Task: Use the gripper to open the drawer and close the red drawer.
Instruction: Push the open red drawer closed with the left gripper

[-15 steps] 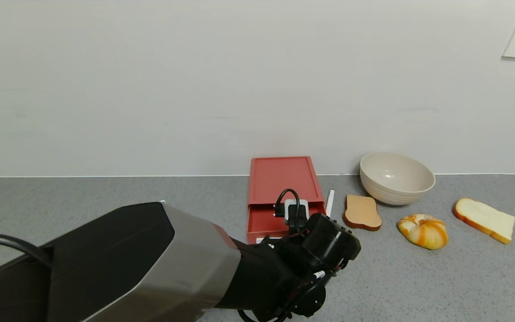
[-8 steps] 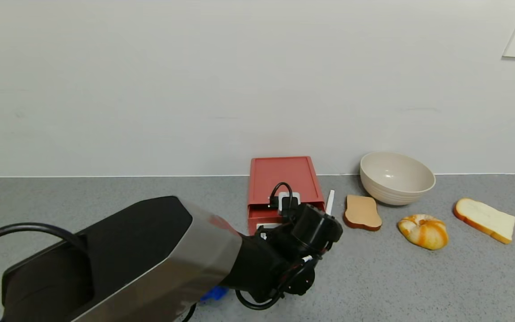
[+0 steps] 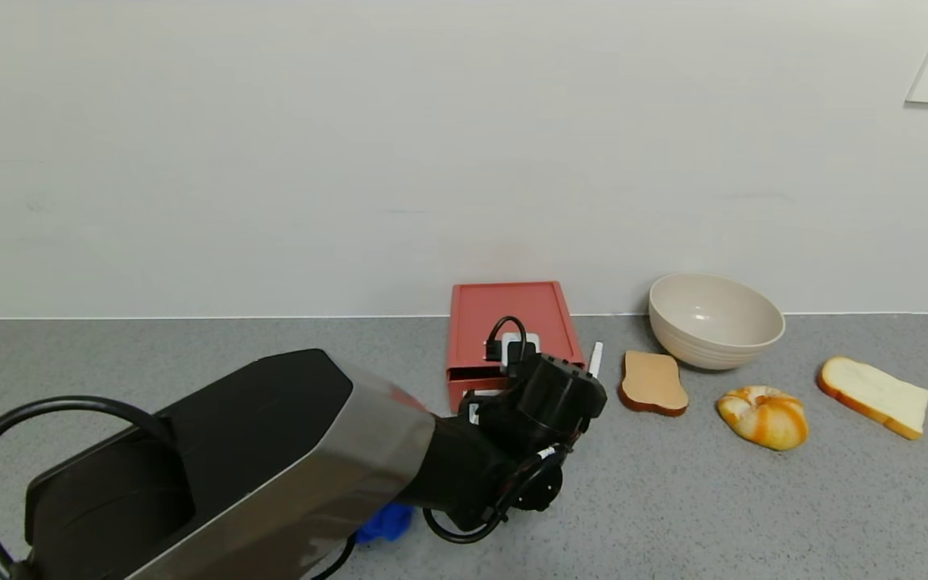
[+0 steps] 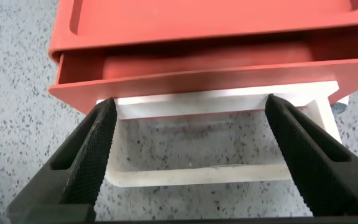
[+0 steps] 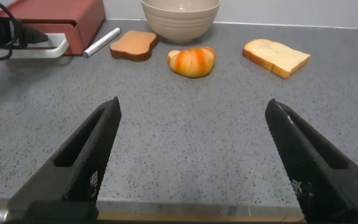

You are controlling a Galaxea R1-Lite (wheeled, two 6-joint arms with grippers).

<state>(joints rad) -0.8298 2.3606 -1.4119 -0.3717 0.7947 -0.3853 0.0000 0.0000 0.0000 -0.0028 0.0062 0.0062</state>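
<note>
The red drawer box (image 3: 508, 314) stands against the back wall. Its tray (image 4: 191, 84) sticks out only a little, leaving a narrow gap under the lid. The white loop handle (image 4: 210, 174) sticks out from the tray front, above the counter. My left gripper (image 4: 188, 109) is open, with its black fingers (image 4: 95, 146) over the handle and their tips near the tray front. In the head view the left wrist (image 3: 548, 395) hides the handle. My right gripper (image 5: 193, 106) is open and empty, low over the counter near its front edge, and is out of the head view.
To the right of the drawer lie a white marker (image 3: 594, 356), a brown toast slice (image 3: 653, 383), a cream bowl (image 3: 714, 321), a striped bun (image 3: 762, 416) and a white bread slice (image 3: 873, 396). A blue object (image 3: 383, 524) shows under my left arm.
My left gripper has moved toward the wall. The red tray has slid back into the box, from well open to nearly shut.
</note>
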